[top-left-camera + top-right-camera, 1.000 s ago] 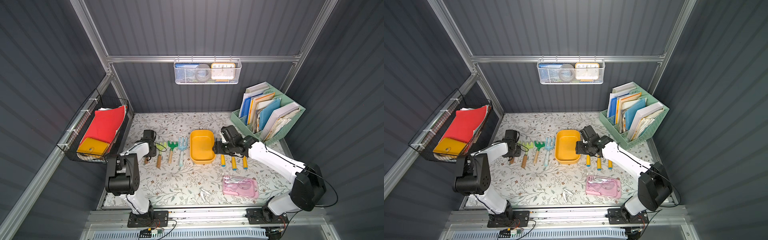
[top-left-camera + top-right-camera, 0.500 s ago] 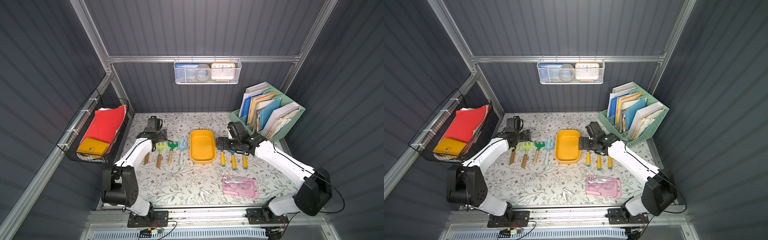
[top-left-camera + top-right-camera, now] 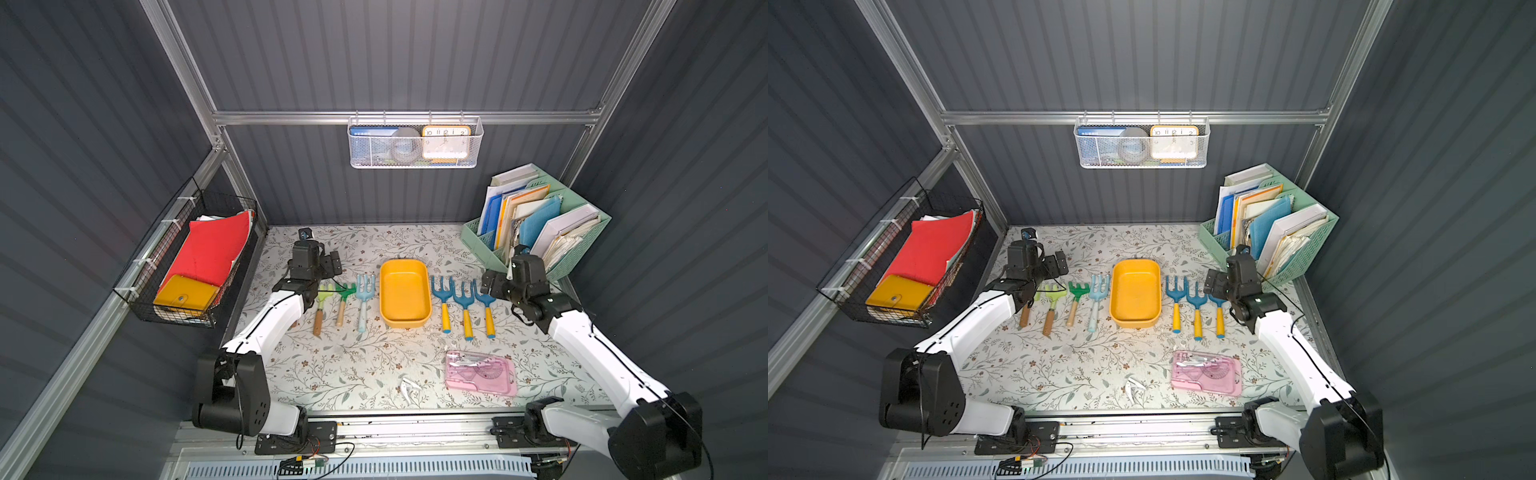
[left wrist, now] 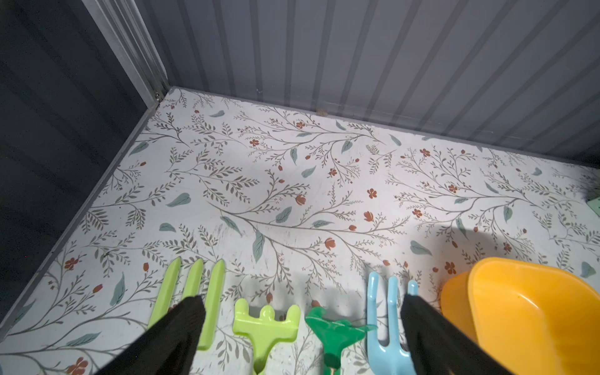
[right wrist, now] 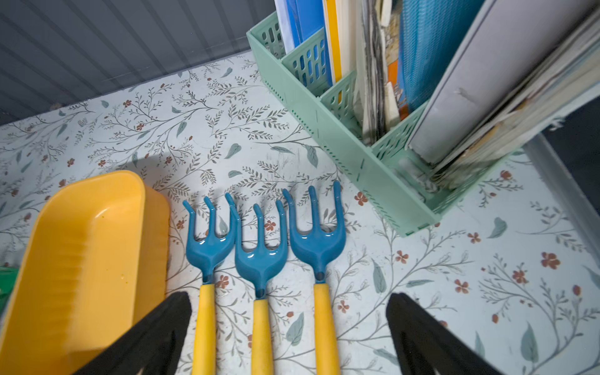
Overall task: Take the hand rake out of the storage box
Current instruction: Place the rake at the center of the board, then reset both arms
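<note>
One floral table (image 3: 353, 374) carries everything you are working with. Two white-and-black arms reach over it, the left arm (image 3: 270, 320) and the right arm (image 3: 590, 345). At the back right corner stands a mint-green file organizer (image 3: 476, 237) packed with folders. A black wire basket (image 3: 166, 232) hangs on the left wall and a white mesh basket (image 3: 415, 162) on the back rail.

Your storage box (image 3: 404, 293) sits in the middle of the table, its yellow floor bare. A pink case (image 3: 480, 374) lies flat near the front, well apart from the box.

Every rake you can see lies on the table outside the box, handles toward you. Three blue-headed rakes (image 3: 463, 296) with yellow handles lie side by side just right of it. On its left lie a pale-blue fork (image 3: 365, 284), a green rake (image 3: 345, 291), a lime rake (image 3: 324, 295) and a lime fork (image 4: 194, 292).

Your left gripper (image 4: 300, 302) is above the heads of the left row, jaws spread wide and holding nothing. Your right gripper (image 5: 289, 298) is above the rightmost blue rake head, jaws likewise spread and empty.
</note>
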Available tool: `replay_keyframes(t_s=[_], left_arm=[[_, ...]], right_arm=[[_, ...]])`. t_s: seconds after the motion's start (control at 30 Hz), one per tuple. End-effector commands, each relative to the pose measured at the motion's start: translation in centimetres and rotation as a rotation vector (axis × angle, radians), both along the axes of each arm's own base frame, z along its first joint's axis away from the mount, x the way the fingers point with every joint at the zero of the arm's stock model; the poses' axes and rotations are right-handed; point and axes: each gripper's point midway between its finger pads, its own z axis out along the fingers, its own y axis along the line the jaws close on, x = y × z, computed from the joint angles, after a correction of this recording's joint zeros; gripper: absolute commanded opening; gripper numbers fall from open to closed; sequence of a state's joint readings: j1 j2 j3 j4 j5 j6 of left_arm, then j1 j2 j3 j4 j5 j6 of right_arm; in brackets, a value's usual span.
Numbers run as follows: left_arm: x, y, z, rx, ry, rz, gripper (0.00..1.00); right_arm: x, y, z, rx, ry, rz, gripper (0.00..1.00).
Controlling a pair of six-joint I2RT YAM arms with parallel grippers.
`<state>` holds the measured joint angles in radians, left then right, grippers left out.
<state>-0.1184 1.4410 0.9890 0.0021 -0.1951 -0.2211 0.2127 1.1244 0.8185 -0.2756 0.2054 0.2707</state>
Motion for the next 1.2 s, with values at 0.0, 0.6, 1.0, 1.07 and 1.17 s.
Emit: replay_keyframes(t_s=[0.0, 0.6, 1.0, 1.07, 1.17], left_arm=[[0.8, 1.1, 1.1, 0.028, -0.104, 0.057, 1.00], [-0.9, 4.8, -3.8, 0.135, -0.223, 0.077, 1.00], [-0.9, 6.5, -7.5, 0.099, -0.325, 0.066, 1.00], [-1.1, 7.1, -7.7, 0.080, -0.342, 0.083, 1.00], [-1.0, 7.2, -7.9, 0.075, -0.330, 0.082, 1.00]], right_arm=[[1.1, -2.6, 1.4, -0.134, -0.150, -0.060, 0.99], [3.6, -9.3, -7.9, -0.198, -0.105, -0.272, 0.99], [4.3, -7.8, -8.7, -0.155, -0.308, -0.156, 0.99], [4.2, -7.5, -8.5, -0.153, -0.368, -0.138, 0.99], [4.3, -6.7, -8.5, -0.149, -0.363, -0.090, 0.99]])
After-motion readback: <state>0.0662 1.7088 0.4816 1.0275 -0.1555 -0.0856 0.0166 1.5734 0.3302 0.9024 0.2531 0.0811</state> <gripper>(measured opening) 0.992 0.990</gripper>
